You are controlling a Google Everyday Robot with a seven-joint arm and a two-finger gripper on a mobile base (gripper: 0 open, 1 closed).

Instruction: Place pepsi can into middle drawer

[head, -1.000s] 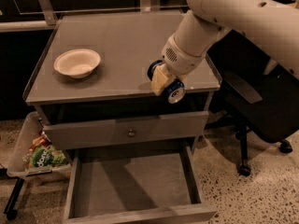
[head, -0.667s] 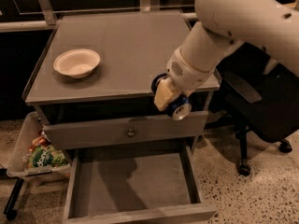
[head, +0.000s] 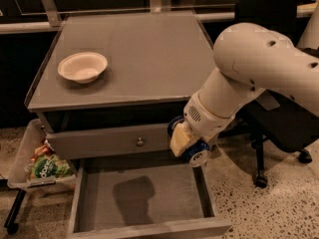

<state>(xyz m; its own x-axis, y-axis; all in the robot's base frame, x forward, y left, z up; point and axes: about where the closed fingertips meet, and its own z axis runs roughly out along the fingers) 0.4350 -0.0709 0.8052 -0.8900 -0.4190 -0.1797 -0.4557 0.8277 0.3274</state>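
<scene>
The pepsi can (head: pixel 195 155) is blue with a silver end and is held tilted in my gripper (head: pixel 183 142), whose yellowish fingers (head: pixel 178 141) are shut on it. The gripper hangs off the cabinet's front edge, over the right rear part of the open middle drawer (head: pixel 144 197). The drawer is pulled out, grey, with a flat bare floor and low side walls. My white arm (head: pixel 249 78) reaches in from the right and hides part of the can.
A white bowl (head: pixel 82 66) sits at the left of the cabinet top (head: pixel 139 54). The shut top drawer front with a round knob (head: pixel 140 142) is just above the open drawer. A bin with a green snack bag (head: pixel 47 167) stands at the left. An office chair (head: pixel 279 118) is at the right.
The gripper with the can has moved forward and down, from over the cabinet top's right front edge to in front of the cabinet, above the open drawer.
</scene>
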